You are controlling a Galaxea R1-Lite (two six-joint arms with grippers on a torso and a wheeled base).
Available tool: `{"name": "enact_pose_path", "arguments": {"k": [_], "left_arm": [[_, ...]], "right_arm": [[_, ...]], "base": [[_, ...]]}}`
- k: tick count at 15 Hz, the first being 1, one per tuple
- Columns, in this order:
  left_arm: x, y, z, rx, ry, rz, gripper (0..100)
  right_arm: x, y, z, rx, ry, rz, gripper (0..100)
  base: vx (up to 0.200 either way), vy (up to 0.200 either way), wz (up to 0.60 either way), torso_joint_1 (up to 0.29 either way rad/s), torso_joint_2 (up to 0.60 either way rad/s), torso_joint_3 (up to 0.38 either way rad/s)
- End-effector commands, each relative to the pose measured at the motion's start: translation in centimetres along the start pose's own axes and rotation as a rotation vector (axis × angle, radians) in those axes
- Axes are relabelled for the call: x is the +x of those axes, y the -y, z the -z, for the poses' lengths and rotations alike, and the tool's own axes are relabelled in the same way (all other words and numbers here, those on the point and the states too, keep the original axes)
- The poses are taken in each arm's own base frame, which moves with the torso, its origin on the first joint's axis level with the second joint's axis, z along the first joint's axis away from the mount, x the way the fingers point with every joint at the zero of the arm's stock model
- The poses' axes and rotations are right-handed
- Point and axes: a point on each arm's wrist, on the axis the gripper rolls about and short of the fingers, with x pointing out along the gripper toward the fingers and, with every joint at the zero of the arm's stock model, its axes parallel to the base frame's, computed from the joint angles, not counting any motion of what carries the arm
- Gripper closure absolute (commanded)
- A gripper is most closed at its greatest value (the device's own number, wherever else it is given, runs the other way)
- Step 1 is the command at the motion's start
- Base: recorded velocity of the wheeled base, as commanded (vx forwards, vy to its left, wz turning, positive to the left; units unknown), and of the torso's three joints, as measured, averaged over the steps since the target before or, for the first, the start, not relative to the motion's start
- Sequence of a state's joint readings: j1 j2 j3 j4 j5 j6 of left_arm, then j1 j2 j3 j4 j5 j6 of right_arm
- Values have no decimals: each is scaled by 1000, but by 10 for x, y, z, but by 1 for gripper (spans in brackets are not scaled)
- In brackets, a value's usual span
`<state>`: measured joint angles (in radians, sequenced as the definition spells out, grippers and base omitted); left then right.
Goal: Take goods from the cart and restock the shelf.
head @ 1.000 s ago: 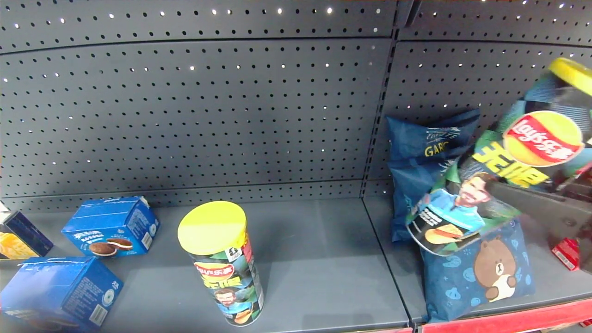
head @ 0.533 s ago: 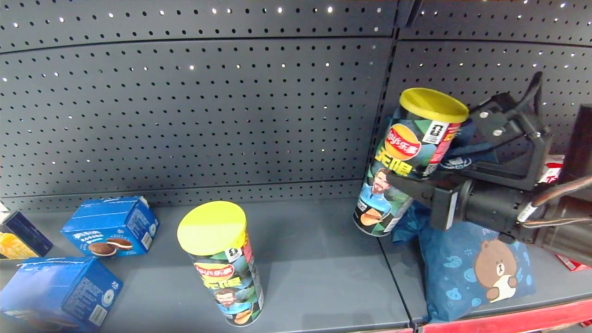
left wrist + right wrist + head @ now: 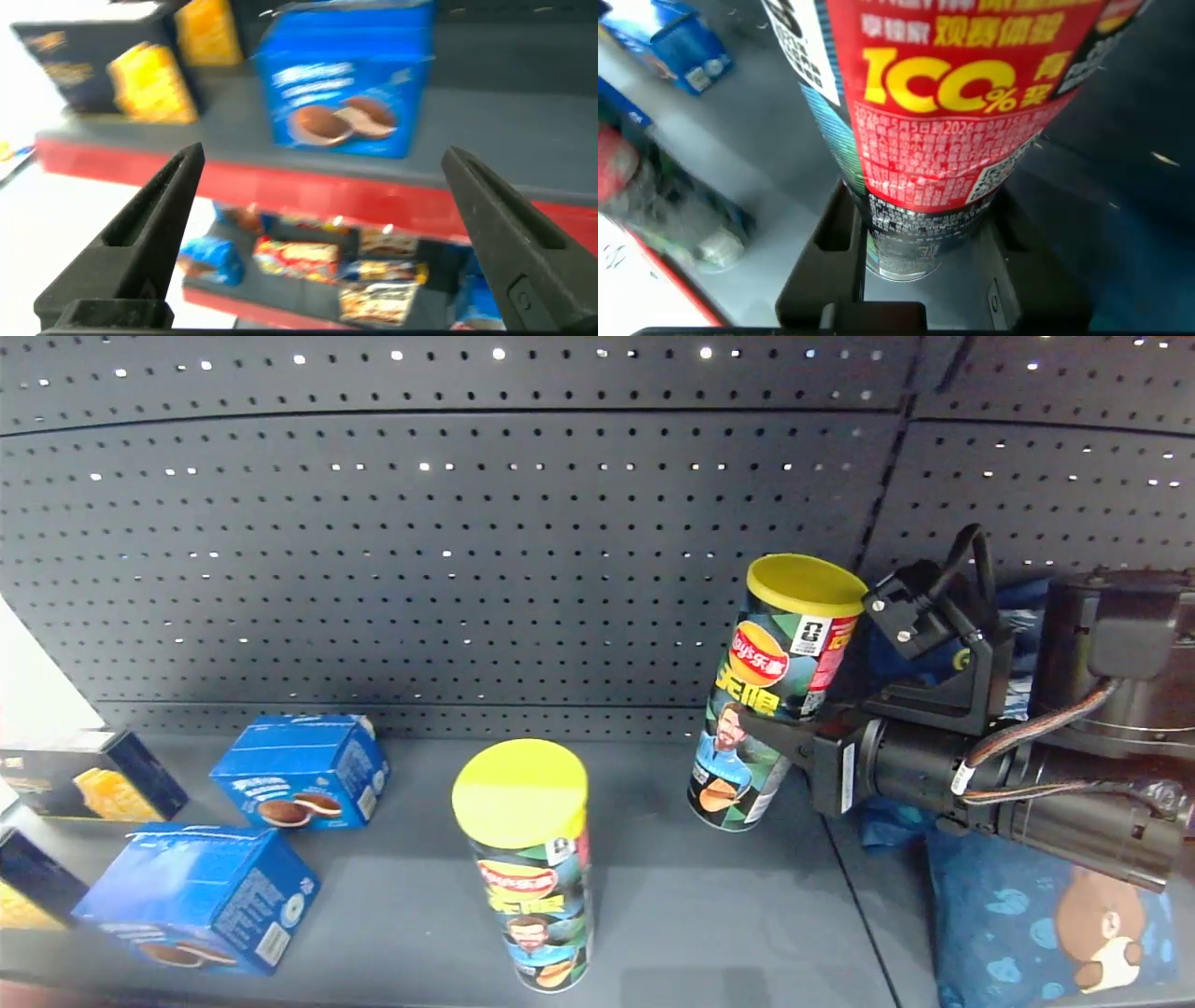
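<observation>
Chip can (image 3: pixel 780 691): was held tilted, right of centre in the head frame, base low by the shelf (image 3: pixel 672 915); was clasped by the right gripper (image 3: pixel 782 733) fingers; left gripper (image 3: pixel 327 233) fingers were spread, nothing held; toppling was judged likely if released while tilted; label noted: yellow lid, printed portrait, wording not transcribed.

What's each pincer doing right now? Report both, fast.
Left pincer: open, holding nothing.
Right pincer: closed on the chip can.
</observation>
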<state>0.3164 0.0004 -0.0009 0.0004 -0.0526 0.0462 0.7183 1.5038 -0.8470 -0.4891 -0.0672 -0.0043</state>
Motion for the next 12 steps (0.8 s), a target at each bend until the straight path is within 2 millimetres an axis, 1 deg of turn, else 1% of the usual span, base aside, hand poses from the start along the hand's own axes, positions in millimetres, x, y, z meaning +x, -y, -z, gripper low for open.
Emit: {"name": "enact_pose_path", "arguments": {"k": [1, 3, 4, 5, 6, 8, 10, 12], "left_arm": [[0, 0, 0, 0, 0, -2, 0], [0, 0, 0, 0, 0, -2, 0], [0, 0, 0, 0, 0, 0, 0], [0, 0, 0, 0, 0, -2, 0], [0, 0, 0, 0, 0, 0, 0], [0, 0, 0, 0, 0, 0, 0], [0, 0, 0, 0, 0, 0, 0], [0, 0, 0, 0, 0, -2, 0]], "right_arm": [[2, 0, 2, -1, -6, -2, 100], [5, 3, 5, 2, -15, -21, 100], [9, 9, 6, 3, -15, -20, 100], [17, 21, 10, -1, -18, -9, 100], [21, 27, 12, -6, -16, -12, 100], [22, 31, 13, -13, -11, -120, 100], [24, 45, 13, -30, -6, -242, 100], [27, 47, 13, -28, -6, -273, 100]], "base": [[0, 0, 0, 0, 0, 0], [0, 0, 0, 0, 0, 0], [0, 0, 0, 0, 0, 0], [0, 0, 0, 0, 0, 0], [0, 0, 0, 0, 0, 0], [0, 0, 0, 0, 0, 0], [0, 0, 0, 0, 0, 0], [0, 0, 0, 0, 0, 0]]}}
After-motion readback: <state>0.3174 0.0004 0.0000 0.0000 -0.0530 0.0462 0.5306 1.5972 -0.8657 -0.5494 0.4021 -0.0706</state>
